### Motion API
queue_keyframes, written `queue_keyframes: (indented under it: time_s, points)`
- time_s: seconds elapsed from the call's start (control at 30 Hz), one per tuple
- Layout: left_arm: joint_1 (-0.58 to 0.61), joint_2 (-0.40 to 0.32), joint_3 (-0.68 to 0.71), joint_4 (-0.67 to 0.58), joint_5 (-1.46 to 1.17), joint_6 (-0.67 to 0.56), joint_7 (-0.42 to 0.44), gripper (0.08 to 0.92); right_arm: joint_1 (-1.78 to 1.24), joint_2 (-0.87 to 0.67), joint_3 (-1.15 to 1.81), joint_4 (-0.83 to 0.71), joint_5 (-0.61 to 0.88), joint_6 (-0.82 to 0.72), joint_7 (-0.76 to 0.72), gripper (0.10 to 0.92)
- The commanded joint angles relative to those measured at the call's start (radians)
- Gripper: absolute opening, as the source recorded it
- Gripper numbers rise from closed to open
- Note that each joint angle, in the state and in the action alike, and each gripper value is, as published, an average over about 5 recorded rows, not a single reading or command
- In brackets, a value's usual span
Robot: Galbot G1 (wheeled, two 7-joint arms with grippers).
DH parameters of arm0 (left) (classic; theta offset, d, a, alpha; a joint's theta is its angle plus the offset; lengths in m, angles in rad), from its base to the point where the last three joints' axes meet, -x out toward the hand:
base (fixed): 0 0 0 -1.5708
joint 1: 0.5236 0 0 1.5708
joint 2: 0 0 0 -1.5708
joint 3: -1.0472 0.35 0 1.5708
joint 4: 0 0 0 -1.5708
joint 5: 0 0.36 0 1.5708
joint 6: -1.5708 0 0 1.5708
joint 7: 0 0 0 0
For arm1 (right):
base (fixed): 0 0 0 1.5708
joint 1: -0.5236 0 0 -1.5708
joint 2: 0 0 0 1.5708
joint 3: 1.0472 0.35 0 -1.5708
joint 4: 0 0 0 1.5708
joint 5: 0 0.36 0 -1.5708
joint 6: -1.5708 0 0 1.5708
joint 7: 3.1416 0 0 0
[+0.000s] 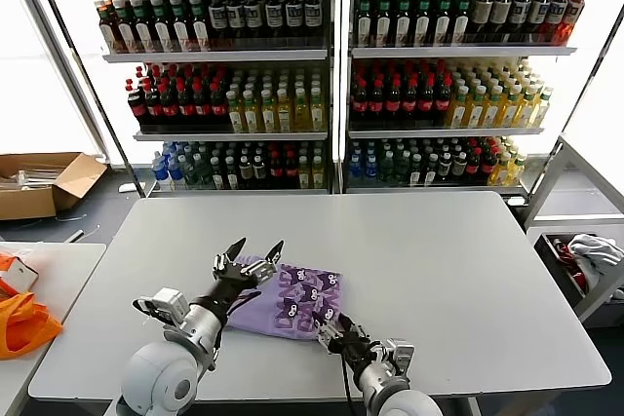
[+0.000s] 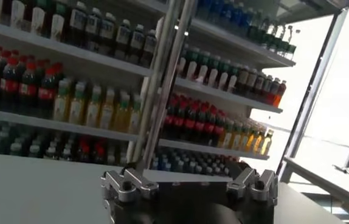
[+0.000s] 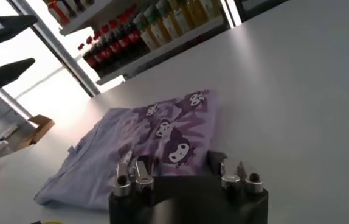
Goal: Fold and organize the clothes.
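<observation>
One lavender T-shirt (image 1: 292, 301) lies folded on the grey table (image 1: 439, 270), printed side up on its right half and plain on its left. My left gripper (image 1: 250, 255) is open, its fingers raised well above the shirt's far left edge. In the left wrist view the left gripper (image 2: 190, 182) faces the shelves and the shirt is out of view. My right gripper (image 1: 328, 324) is open at the shirt's near right corner. In the right wrist view the right gripper (image 3: 183, 167) has its fingers spread at the shirt's (image 3: 156, 137) near edge, holding nothing.
Drink shelves (image 1: 331, 56) stand behind the table. A side table at the left holds an orange bag (image 1: 24, 323). A cardboard box (image 1: 44, 182) lies on the floor at the left. A white-and-red fabric bundle (image 1: 585, 255) sits in a bin at the right.
</observation>
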Motion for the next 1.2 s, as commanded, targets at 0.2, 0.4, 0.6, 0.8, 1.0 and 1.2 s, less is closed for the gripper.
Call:
queue_keyframes:
  time_s: [0.2, 0.4, 0.6, 0.8, 1.0, 1.2]
  points:
    - [0.005, -0.028, -0.028, 0.015, -0.004, 0.001, -0.008, 0.823, 0.040, -0.004, -0.010, -0.026, -0.017, -0.045, 0.011, 0.393]
    - [0.013, -0.029, -0.034, 0.009, -0.005, 0.008, -0.016, 0.823, 0.055, -0.037, 0.052, -0.003, -0.049, -0.119, -0.032, 0.219]
    - [0.025, -0.009, -0.053, -0.003, -0.012, 0.009, -0.019, 0.822, 0.059, -0.166, 0.157, 0.018, -0.122, -0.186, -0.125, 0.117]
    - [0.025, -0.016, -0.045, -0.005, -0.011, 0.009, -0.021, 0.823, 0.086, -0.207, 0.202, -0.024, -0.173, -0.189, -0.162, 0.117]
    - [0.026, -0.015, -0.046, -0.008, -0.011, 0.010, -0.021, 0.823, 0.078, -0.183, 0.204, -0.035, -0.225, -0.184, -0.154, 0.117]
    - [0.036, -0.012, -0.068, -0.011, -0.013, 0.008, -0.021, 0.822, 0.030, -0.177, 0.239, 0.015, -0.238, -0.164, -0.154, 0.142]
